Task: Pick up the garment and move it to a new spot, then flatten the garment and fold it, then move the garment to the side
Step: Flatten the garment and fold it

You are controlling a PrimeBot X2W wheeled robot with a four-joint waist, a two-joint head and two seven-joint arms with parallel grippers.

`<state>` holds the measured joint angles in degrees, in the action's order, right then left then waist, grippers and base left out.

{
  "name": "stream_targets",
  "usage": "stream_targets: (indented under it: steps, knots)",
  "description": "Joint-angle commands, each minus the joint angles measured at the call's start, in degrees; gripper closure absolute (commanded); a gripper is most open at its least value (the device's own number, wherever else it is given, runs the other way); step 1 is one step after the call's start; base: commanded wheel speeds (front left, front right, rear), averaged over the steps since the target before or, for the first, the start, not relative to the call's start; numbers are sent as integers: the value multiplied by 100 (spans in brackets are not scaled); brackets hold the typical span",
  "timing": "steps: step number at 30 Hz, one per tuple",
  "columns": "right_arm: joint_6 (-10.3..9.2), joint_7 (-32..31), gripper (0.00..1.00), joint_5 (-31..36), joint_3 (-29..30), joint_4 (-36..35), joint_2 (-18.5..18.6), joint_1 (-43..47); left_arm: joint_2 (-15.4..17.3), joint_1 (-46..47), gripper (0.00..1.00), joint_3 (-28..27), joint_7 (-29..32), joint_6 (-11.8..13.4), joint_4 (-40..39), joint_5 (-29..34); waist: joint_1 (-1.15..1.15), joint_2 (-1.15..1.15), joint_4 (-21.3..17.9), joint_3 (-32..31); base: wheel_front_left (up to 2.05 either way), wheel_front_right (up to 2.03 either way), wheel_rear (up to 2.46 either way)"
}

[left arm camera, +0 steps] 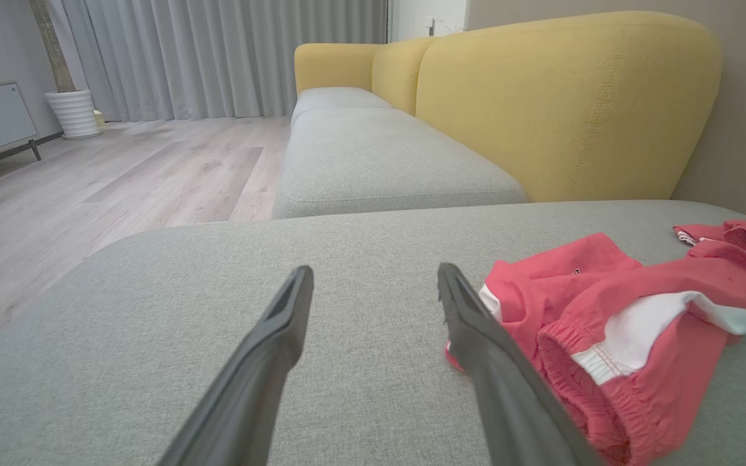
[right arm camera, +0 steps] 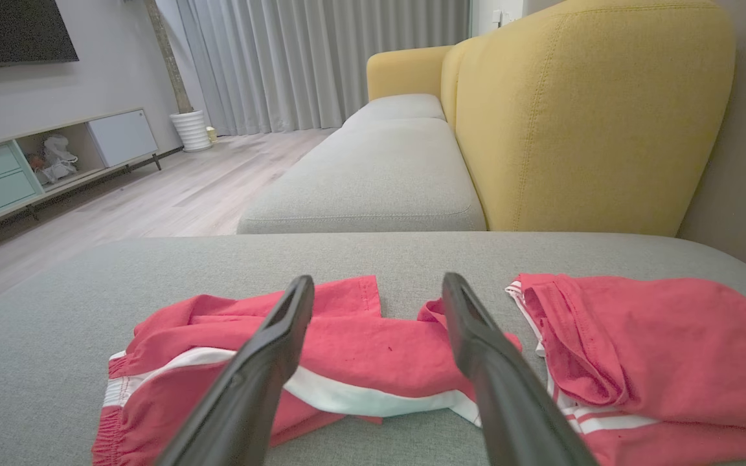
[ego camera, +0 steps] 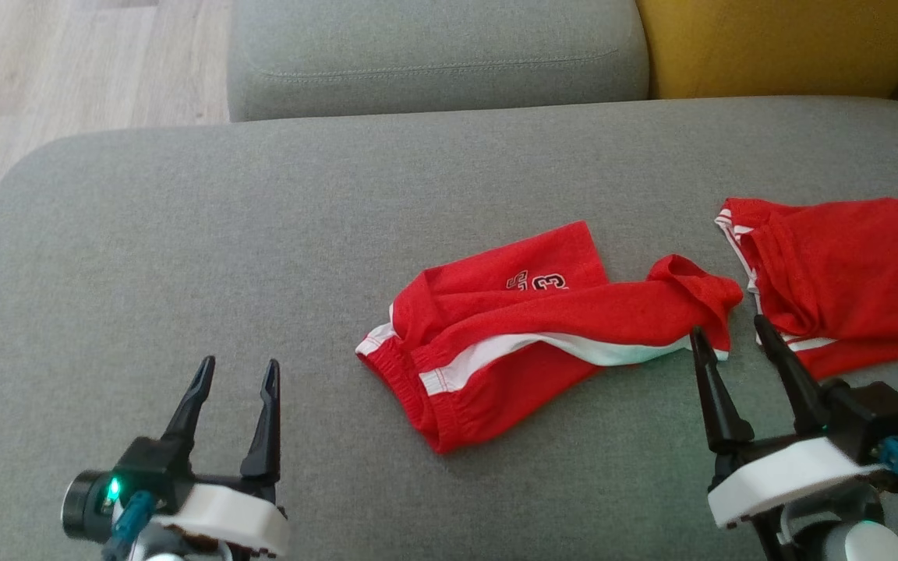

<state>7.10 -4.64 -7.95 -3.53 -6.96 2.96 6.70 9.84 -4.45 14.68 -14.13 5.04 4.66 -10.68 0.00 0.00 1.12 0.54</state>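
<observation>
Over on the left, our left gripper point(ego camera: 239, 363) hovers above the grey sofa cushion point(ego camera: 184, 234), fingers spread wide, holding nothing. Mid-cushion lie the crumpled red shorts point(ego camera: 496, 343). Our right gripper point(ego camera: 730, 327) is at their right end, fingers wide apart, empty. Far right lies a second red garment point(ego camera: 854, 273).

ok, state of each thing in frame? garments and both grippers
red shorts: crumpled, unfolded, lying on the grey cushion, not held
second red garment: bunched up, lying just apart from the shorts on their right, not held
left gripper: open, empty, off to the left of the shorts
right gripper: open, empty, fingertips at the shorts' right end
</observation>
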Motion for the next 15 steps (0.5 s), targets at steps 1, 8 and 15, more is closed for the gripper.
stream_targets:
  steps: [1, 8, 15]
  knots:
    - [39, -19, 0, -32, -119, -237, 21, -107, 88, 175, 0, -167, -25, 21, -212, -12, 0, 0, 1, 1, 0, 0, 0]
    - [39, -13, 0, -69, -112, -219, 5, -148, 63, 249, 0, -81, 94, 23, -276, -37, 0, 0, 10, 69, 0, 0, 0]
    - [39, -9, 0, -145, -122, -185, -2, -219, -185, 640, 0, 431, 548, -325, -298, -136, 0, 0, -6, 244, 0, 0, 0]
